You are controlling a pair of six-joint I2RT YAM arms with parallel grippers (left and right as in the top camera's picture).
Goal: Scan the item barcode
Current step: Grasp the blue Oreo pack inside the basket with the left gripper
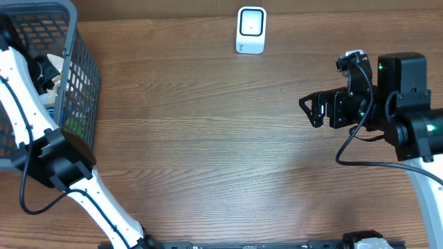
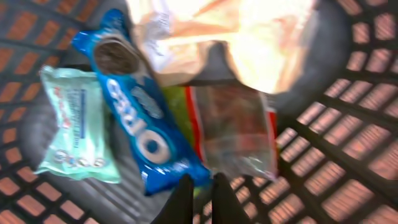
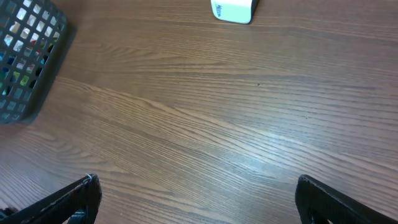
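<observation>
Several packaged items lie in the dark mesh basket (image 2: 348, 155): a blue Oreo pack (image 2: 134, 106), a mint-green pack (image 2: 78, 124), a clear pack with red edges (image 2: 236, 127) and a pale crinkled bag (image 2: 230, 37). My left gripper (image 2: 200, 179) is down inside the basket (image 1: 82, 48), shut, its tips at the Oreo pack's lower end; I cannot tell whether any wrapper is pinched. The white scanner (image 1: 250, 30) stands at the table's far edge and shows again in the right wrist view (image 3: 233, 10). My right gripper (image 1: 309, 111) hovers open over bare wood (image 3: 198, 183), holding nothing.
The basket sits at the table's left edge, with its corner (image 3: 25, 68) in the right wrist view. Wood tabletop (image 1: 208, 138) stretches between the basket, the scanner and the right arm. No barcode is readable in any view.
</observation>
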